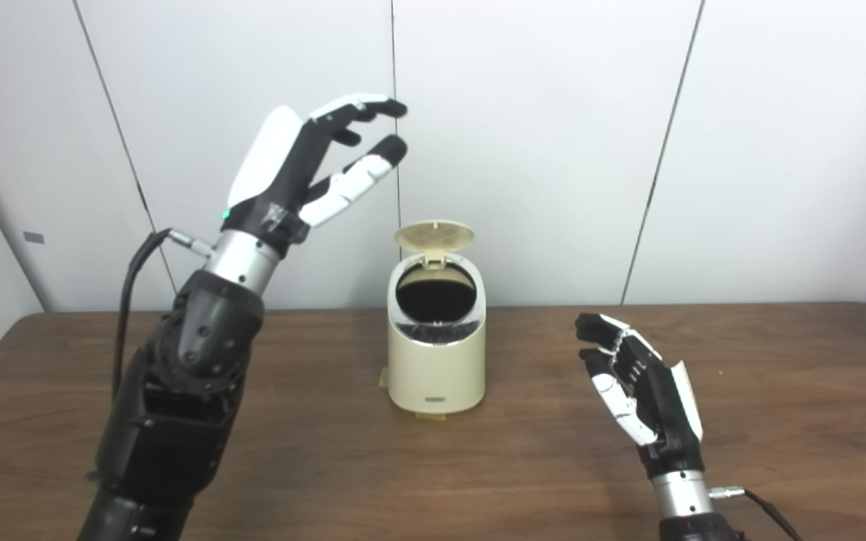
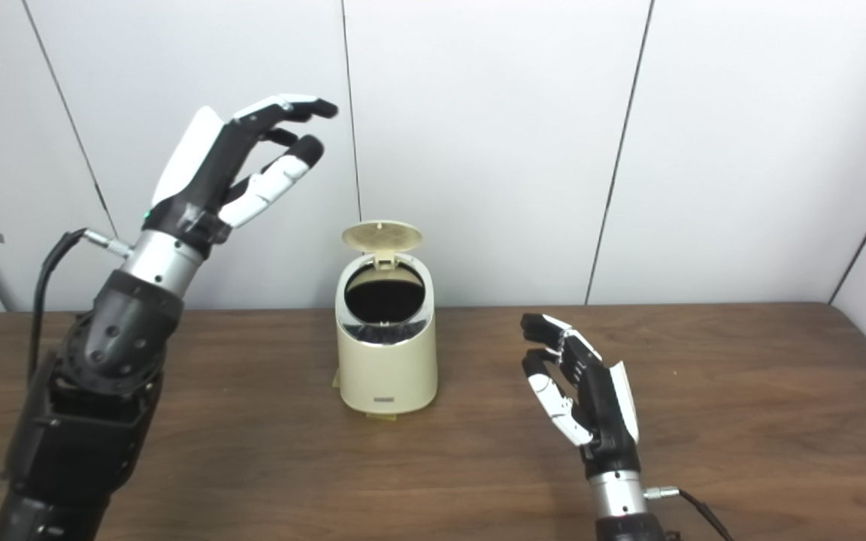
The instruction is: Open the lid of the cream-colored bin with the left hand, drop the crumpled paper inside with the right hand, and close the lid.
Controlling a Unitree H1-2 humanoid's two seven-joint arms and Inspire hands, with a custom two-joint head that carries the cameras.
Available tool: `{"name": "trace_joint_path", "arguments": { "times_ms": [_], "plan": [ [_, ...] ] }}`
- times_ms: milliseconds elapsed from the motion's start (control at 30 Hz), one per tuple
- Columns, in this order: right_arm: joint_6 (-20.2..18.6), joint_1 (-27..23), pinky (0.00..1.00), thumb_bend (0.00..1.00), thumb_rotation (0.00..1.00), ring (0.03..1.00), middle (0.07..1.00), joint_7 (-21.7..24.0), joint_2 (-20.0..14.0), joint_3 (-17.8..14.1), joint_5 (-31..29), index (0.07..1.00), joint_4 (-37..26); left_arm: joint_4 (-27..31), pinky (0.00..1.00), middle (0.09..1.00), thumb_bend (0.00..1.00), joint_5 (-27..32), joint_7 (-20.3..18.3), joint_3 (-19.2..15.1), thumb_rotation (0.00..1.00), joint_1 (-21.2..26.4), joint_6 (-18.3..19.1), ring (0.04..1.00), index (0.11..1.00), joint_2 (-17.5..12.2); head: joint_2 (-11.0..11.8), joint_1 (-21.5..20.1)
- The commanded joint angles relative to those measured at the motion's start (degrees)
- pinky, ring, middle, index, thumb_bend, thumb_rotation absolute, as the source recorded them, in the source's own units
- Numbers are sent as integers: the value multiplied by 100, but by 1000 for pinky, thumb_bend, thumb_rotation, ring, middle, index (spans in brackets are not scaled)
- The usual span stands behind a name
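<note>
On the table point(image 1: 779, 421) I see the bin point(image 1: 437, 361) with its lid point(image 1: 434, 235) up. My left robot hand point(image 1: 305, 165) hangs above-left, fingers apart, holding nothing; the right robot hand point(image 1: 640, 387) is half curled and empty beside it.

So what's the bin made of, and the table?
The bin looks like smooth cream plastic with a slight sheen; its rim around the opening looks shiny and silvery, maybe metal or chromed plastic. The lid stands open and looks like the same plastic. The table shows brown wood grain, either real wood or a printed laminate.
</note>
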State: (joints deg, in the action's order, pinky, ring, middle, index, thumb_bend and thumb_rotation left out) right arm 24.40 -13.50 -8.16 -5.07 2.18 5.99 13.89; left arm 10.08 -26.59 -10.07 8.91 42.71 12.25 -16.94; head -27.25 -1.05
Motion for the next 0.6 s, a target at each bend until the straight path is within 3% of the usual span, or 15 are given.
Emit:
{"name": "trace_joint_path", "arguments": {
  "times_ms": [0,67,133,433,567],
  "plan": [
    [247,281,677,303,678,770,775,-37,149,118,82,754,246,4,747,832,764,-395,-152,138,999,463,343,854,789,-10,5,-8],
    [244,291,678,300,669,770,778,-29,161,121,81,755,224,-111,920,874,835,-617,-412,349,1000,601,635,927,829,-20,10,-14],
    [240,299,676,291,655,768,776,-34,179,116,85,753,211,-315,984,884,836,-828,-499,552,1000,673,565,946,839,-93,10,-25],
    [248,252,681,313,699,764,768,16,174,151,156,744,272,-765,987,896,878,-1485,-807,1015,977,699,704,966,854,-173,40,-70],
    [240,213,676,296,641,761,767,84,190,145,36,743,326,-889,997,901,897,-1706,-769,1084,998,561,675,952,852,-178,100,-92]
  ]
}}
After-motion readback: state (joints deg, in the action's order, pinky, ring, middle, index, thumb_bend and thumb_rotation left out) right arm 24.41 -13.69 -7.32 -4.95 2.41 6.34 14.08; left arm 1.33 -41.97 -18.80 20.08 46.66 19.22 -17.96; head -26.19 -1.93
